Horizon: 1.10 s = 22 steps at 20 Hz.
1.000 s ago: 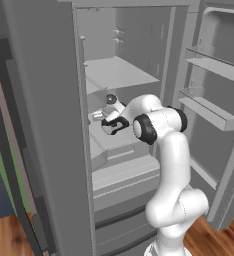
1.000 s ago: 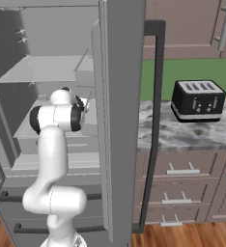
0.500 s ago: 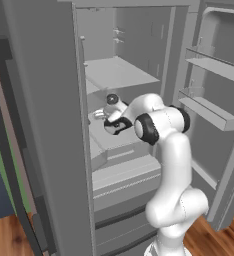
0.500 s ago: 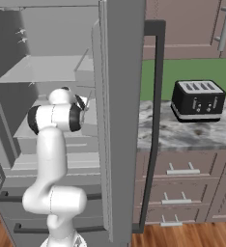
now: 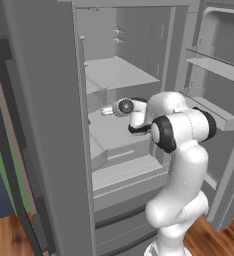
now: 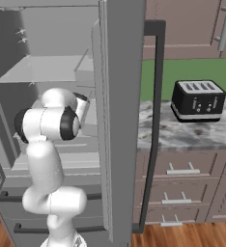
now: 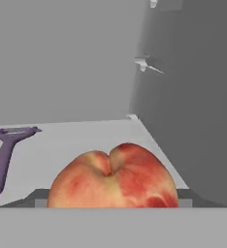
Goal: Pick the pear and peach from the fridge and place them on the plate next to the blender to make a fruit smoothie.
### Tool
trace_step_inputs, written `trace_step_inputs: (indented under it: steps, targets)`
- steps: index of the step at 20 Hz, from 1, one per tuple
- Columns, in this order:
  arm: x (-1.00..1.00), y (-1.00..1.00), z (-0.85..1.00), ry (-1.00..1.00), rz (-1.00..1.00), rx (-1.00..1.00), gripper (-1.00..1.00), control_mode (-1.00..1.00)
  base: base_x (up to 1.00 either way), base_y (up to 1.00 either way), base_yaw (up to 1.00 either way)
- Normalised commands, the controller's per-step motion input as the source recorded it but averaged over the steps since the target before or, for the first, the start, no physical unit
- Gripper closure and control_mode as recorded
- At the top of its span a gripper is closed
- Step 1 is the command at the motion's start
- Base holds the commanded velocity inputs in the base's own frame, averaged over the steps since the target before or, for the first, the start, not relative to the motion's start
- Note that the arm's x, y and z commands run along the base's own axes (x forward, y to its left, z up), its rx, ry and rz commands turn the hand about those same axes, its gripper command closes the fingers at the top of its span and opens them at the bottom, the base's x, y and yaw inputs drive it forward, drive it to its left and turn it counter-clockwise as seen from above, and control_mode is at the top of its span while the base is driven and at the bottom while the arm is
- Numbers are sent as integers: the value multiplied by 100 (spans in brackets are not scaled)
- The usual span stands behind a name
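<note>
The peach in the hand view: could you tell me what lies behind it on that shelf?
Behind the peach: bare shelf, the fridge's grey back wall, and a purple T-shaped object to one side. Whatever is directly behind it stays covered.

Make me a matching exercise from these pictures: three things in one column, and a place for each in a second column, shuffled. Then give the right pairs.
Things:
1. peach
2. purple T-shaped object
3. toaster

Places:
A. on the marble counter, outside the fridge
B. on the fridge shelf, close in front of the hand camera
C. on the same shelf, further back and to the left in the hand view

Pairs: 1-B, 2-C, 3-A
</note>
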Motion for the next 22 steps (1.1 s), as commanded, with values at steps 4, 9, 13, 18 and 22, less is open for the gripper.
trace_step_inputs:
  steps: [4, 9, 13, 18, 22]
  targets:
    - [-100, 0, 92, -13, 0, -1, 100, -100, 0, 0, 0]
    - [-100, 0, 95, -2, 0, 0, 100, -100, 0, 0, 0]
    - [-100, 4, 100, 0, 0, 0, 100, -100, 0, 0, 0]
    - [-100, 13, 100, 10, 0, -2, 100, -100, 0, 0, 0]
    - [-100, 29, 100, 26, 0, -5, 100, -100, 0, 0, 0]
